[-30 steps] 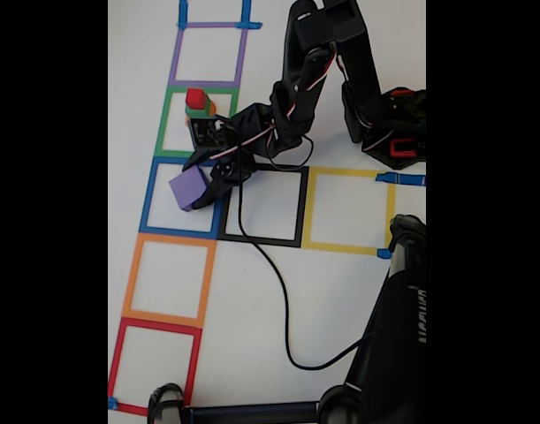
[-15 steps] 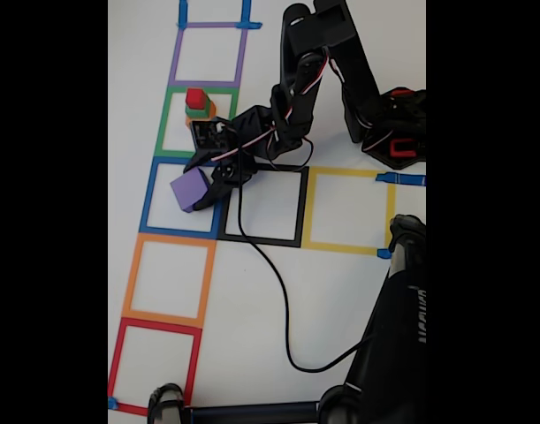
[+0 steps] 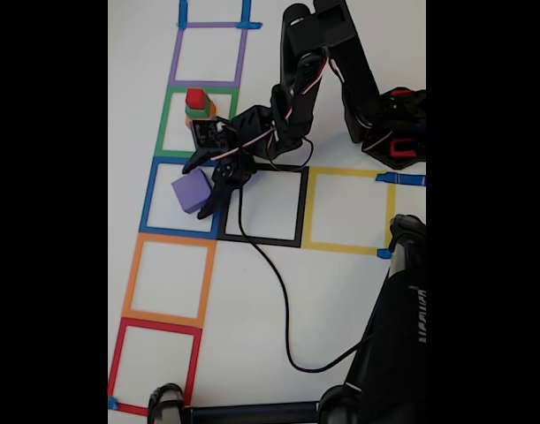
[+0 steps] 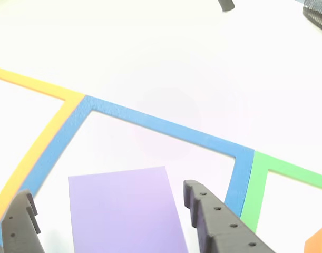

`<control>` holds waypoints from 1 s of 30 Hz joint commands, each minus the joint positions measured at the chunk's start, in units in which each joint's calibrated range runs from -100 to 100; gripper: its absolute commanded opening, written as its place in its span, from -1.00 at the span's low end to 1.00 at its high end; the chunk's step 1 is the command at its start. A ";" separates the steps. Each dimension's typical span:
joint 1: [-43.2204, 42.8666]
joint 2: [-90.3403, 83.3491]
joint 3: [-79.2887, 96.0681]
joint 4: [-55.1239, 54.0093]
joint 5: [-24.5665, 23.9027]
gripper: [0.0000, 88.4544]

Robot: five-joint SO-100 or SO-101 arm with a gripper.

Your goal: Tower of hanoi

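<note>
Red square (image 3: 155, 364): taped outline at the lower left of the fixed view, on the white counter (image 3: 252, 300).
Orange square (image 3: 168, 280): next outline up the left column.
Blue square (image 3: 183, 197): above the orange one; in the other view its tape (image 4: 166, 127) runs across the middle, orange tape (image 4: 39, 153) on its left and green tape (image 4: 258, 184) on its right.
Purple block (image 3: 191, 191): lies inside the blue square, toward its right half, on the counter; in the other view its top face (image 4: 124, 211) sits low in the frame between the two fingers.
Green square (image 3: 197, 122): above the blue one, holding the stack.
Stack (image 3: 197, 106): a small red block on top, green and orange layers beneath, partly hidden by the arm.
Purple square (image 3: 209, 55): top of the left column.
Gripper (image 3: 205, 184): jaws parted wide around the purple block; in the other view the fingers (image 4: 213, 221) stand on either side of it with a gap showing, so nothing is clamped.
Black square (image 3: 262, 205): right of the blue one, crossed by the cable (image 3: 278, 291).
Yellow square (image 3: 349, 210): right of the black one.
Arm base (image 3: 395, 128): at the upper right.
</note>
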 commanded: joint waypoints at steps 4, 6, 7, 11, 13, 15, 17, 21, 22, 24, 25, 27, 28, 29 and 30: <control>0.44 -15.52 -1.79 6.16 0.36 -0.33; 1.21 -19.15 -1.88 9.56 0.36 -0.40; 1.78 -21.17 -1.97 11.59 0.36 -0.46; 3.70 -28.44 -0.88 19.12 0.36 -0.54; 4.18 -32.31 0.85 22.52 0.36 -0.54; 3.99 -36.27 3.94 24.54 0.36 -0.60; 2.93 -40.47 7.85 25.19 0.36 -0.77; 0.15 -48.30 14.21 25.43 0.36 -1.00; -0.23 -49.92 15.39 26.00 0.36 -1.00; -0.71 -53.15 16.94 28.35 0.36 -1.00; -0.71 -54.36 17.39 30.05 0.36 -1.00; -0.13 -55.57 17.94 33.13 0.36 -1.00; 0.25 -55.73 18.12 34.34 0.36 -1.00; 0.54 -55.73 18.39 35.07 0.36 -1.00; 0.63 -55.41 18.85 35.15 0.36 -1.00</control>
